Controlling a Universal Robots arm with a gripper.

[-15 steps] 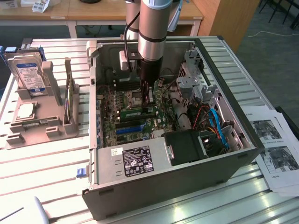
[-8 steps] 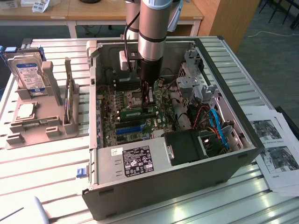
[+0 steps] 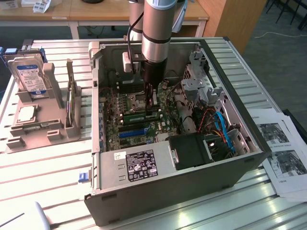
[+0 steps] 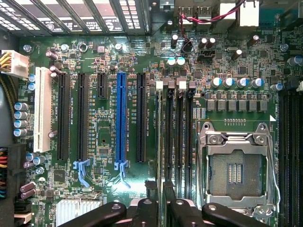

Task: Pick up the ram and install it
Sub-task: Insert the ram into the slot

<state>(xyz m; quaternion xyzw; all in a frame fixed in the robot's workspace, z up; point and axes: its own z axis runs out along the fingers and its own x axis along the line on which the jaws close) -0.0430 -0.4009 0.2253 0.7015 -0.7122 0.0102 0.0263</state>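
1. An open computer case (image 3: 158, 187) is seen on a slatted table (image 3: 43, 167), with its motherboard (image 4: 104, 56) exposed.
2. The arm (image 3: 156, 28) is seen reaching down into the case from above.
3. The gripper (image 3: 151, 105) is pressed together on the ram (image 3: 135, 115), which is pinched by its upper edge.
4. The ram is held at the black memory slots (image 4: 182, 142), beside the CPU socket (image 4: 234, 170). Whether it is seated cannot be told.

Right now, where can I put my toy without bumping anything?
The bare table bordered by the grey holder and the case; also the strip past the case, next to the papers. Inside the case is crowded, with the pincer.
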